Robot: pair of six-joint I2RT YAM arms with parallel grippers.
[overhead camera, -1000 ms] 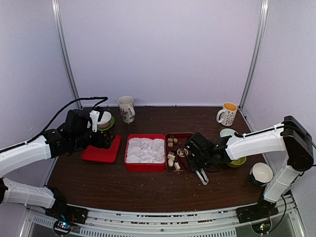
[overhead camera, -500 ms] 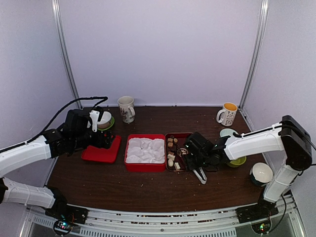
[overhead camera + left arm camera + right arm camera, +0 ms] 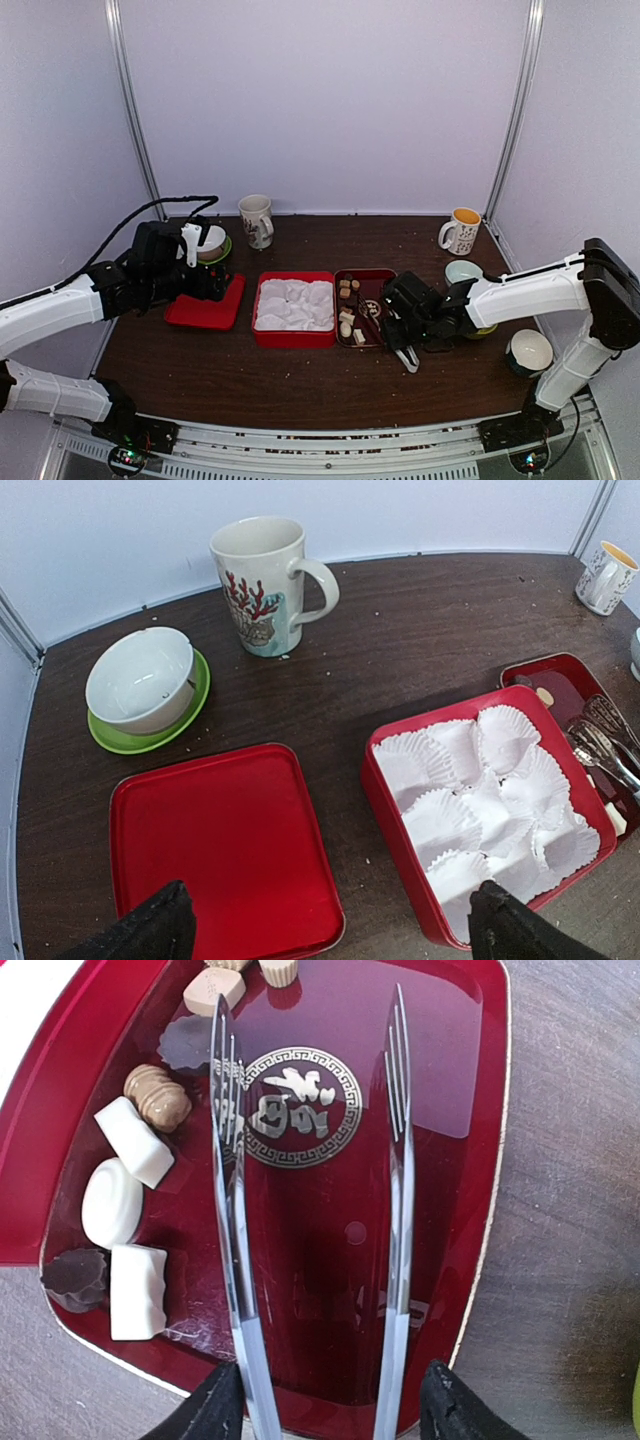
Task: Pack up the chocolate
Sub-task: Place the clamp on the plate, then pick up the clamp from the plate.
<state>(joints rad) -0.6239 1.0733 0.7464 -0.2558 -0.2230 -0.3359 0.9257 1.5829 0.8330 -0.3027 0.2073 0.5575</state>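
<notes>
While clamping silver metal tongs (image 3: 232,1240) in the right tool (image 3: 325,1410), holds the left tool (image 3: 330,925) wide, empty. Leaves all small brown, white and dark chocolate pieces (image 3: 130,1140) on the glossy red tray (image 3: 440,1060), unpacked.

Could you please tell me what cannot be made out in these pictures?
Right wrist view: the bottom edge cuts off the tongs and most of the right end effector.
Top view: the chocolates are too small to tell apart; the right arm hides part of the tray.
Left wrist view: the right edge cuts off a small part of the tray.
</notes>
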